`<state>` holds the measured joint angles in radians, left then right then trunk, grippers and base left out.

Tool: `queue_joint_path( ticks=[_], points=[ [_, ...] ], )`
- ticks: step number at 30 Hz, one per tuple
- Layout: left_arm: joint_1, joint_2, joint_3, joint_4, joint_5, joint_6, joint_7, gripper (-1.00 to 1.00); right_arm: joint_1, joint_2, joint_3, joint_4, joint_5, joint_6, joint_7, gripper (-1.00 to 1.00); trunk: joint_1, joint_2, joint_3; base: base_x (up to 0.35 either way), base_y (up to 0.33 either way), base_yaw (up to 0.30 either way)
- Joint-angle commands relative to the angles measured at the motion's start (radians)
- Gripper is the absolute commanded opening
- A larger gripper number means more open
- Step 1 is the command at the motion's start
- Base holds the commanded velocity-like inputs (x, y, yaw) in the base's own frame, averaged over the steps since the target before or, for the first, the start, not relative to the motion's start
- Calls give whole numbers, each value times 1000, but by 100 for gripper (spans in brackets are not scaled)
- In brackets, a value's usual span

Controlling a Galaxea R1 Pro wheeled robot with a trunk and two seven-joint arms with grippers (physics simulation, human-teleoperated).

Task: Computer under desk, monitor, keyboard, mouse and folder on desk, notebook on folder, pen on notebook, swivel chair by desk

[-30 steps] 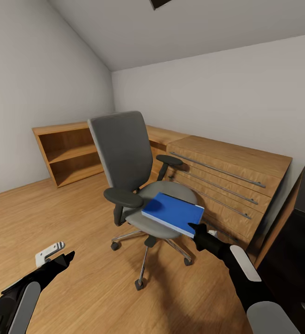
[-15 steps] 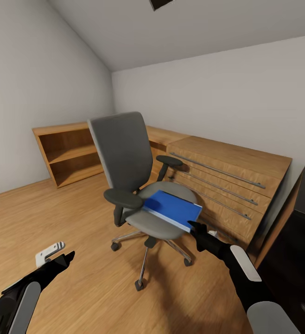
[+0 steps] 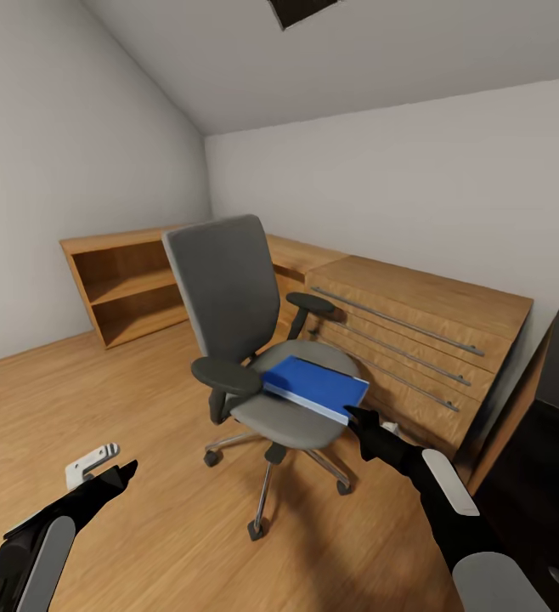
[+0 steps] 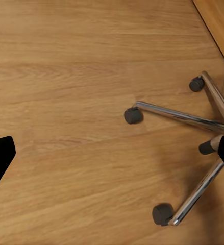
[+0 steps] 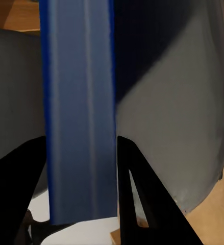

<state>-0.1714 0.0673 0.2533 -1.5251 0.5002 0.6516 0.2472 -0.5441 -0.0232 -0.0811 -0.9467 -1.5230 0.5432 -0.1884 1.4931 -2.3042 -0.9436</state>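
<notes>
My right pincer [image 3: 352, 416] clamps the flat bright-blue folder's [image 3: 315, 385] edge—ready to lift it off the grey-seated swivel chair [image 3: 254, 340] (left pincer [image 3: 118, 473] wide, idle).

open wood shelf unit [image 3: 131, 285] standing in corner | low wood drawer cabinet [image 3: 407, 327] lining right wall | wood floor [image 3: 101, 399] showing

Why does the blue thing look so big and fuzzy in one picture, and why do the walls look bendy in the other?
In the right wrist view the folder sits right at the camera between the dark fingers, so its edge looks huge and soft. In the head view a wide lens stretches the room, so the walls and the light-wood cabinets slant; the swivel chair casts only a faint shadow.
</notes>
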Motion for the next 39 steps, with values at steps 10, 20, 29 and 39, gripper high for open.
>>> queue_joint_path(
  ticks=[10, 20, 29, 39],
  points=[
    [-1, 0, 0, -1, 9, 3, 10, 100, 0, 0, -2, -5, -7, 1, -7, -100, -39, 70, 30, 0, 0, 0],
    [0, 0, 0, -1, 10, 3, 11, 100, 0, -1, -2, -7, -6, 0, -6, -100, -77, 140, 62, 0, 0, 0],
    [0, 0, 0, -1, 11, 3, 11, 100, 0, -1, -2, -7, -6, 0, -6, -100, -111, 203, 90, -112, 0, 0],
    [-1, 0, 0, -1, 12, 3, 11, 100, 0, -1, -4, -76, 0, 0, -6, -100, -150, 273, 121, -110, 0, 0]
  ],
)
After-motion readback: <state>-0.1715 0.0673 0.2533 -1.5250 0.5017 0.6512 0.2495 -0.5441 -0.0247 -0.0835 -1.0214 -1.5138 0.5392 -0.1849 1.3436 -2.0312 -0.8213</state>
